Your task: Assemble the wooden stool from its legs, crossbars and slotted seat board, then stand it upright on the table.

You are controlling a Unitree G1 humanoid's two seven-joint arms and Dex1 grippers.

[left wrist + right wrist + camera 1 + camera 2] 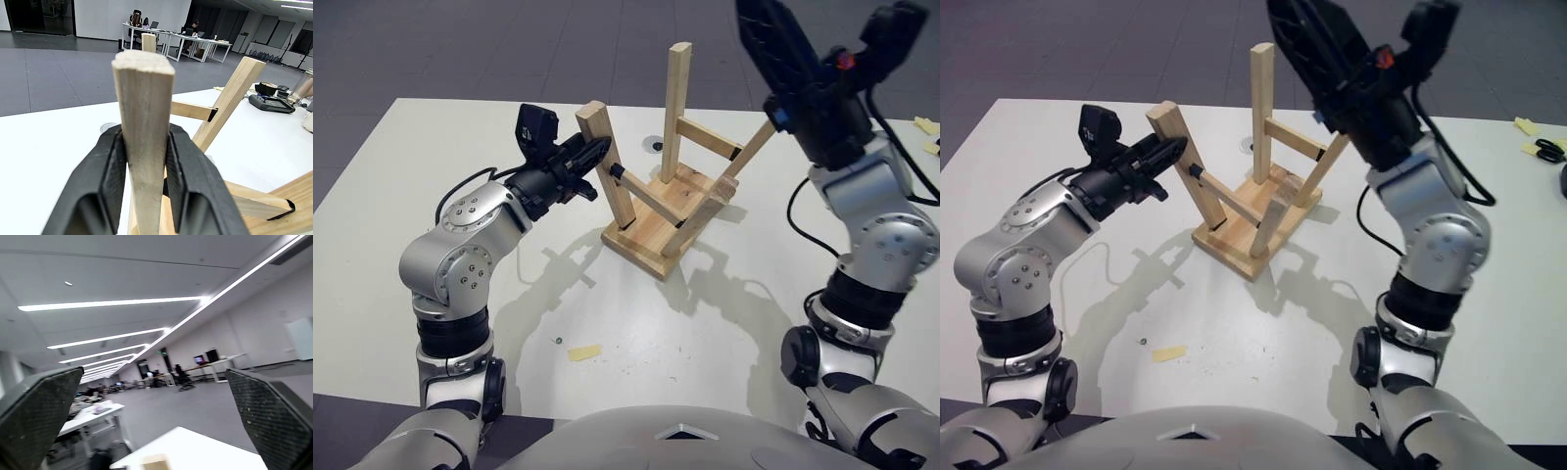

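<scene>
The stool (656, 211) is set seat-down on the counter (431, 157), its near-left leg (615, 181) clamped in the left claw (597, 155) while the right claw (1371, 29) is held apart above, so a joint could be pulled loose if that leg is levered alone.

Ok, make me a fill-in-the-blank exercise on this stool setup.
The pale wooden stool rests with its flat seat board on the white table, legs pointing ____.
The left gripper has its fingers shut on one stool ____.
The right gripper, raised, has its fingers ____.
Missing: up; leg; open.
</scene>
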